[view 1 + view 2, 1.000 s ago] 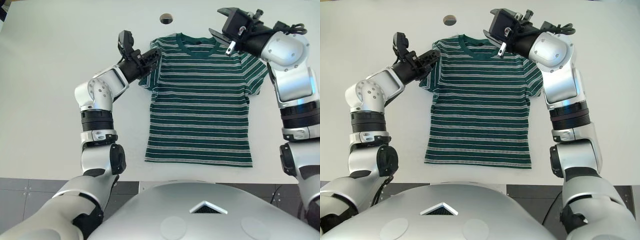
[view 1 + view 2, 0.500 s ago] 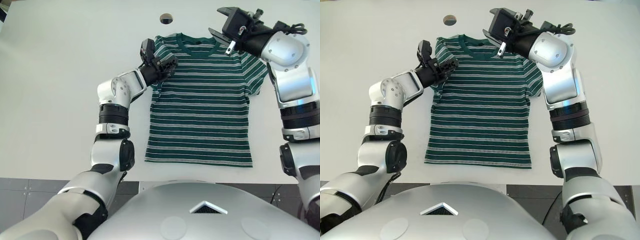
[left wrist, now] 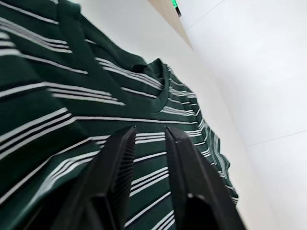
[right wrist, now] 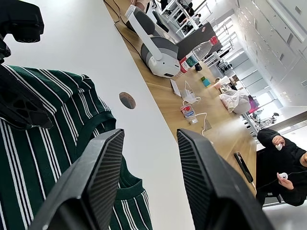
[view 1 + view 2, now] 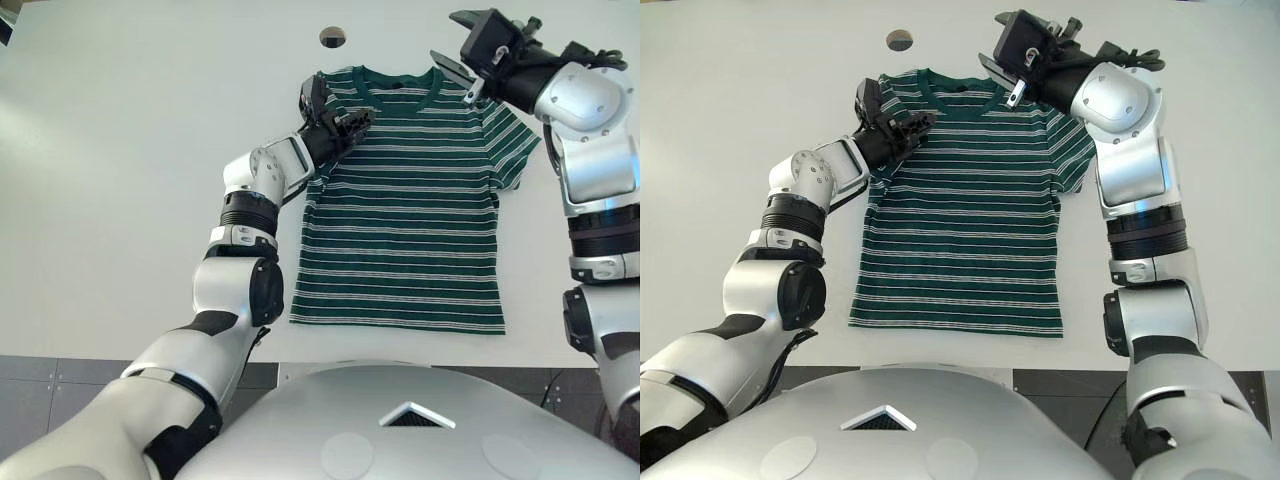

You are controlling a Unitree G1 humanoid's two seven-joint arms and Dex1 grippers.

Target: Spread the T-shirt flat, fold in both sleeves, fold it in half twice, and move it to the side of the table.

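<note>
A dark green T-shirt (image 5: 400,215) with white stripes lies flat, collar at the far end, on the white table (image 5: 120,200). My left gripper (image 5: 352,122) lies over the shirt's left shoulder, opening to let go of the left sleeve, which is drawn in over the body. In the left wrist view its fingers (image 3: 149,129) stand almost together above the striped cloth (image 3: 57,96). The right sleeve (image 5: 510,150) still spreads outward. My right gripper (image 5: 458,72) hangs open above the right shoulder beside the collar (image 5: 396,88), holding nothing. The right wrist view has its fingers (image 4: 149,136) wide apart over the collar (image 4: 103,134).
A small round hole (image 5: 332,37) sits in the table just beyond the shirt's left shoulder. Bare table stretches wide to the left and a narrower strip to the right (image 5: 1230,200). The table's front edge (image 5: 120,355) runs just below the shirt's hem.
My left gripper has swung right from outside the shirt onto its left shoulder, carrying the left sleeve inward. The right gripper has shifted slightly right and away from the collar.
</note>
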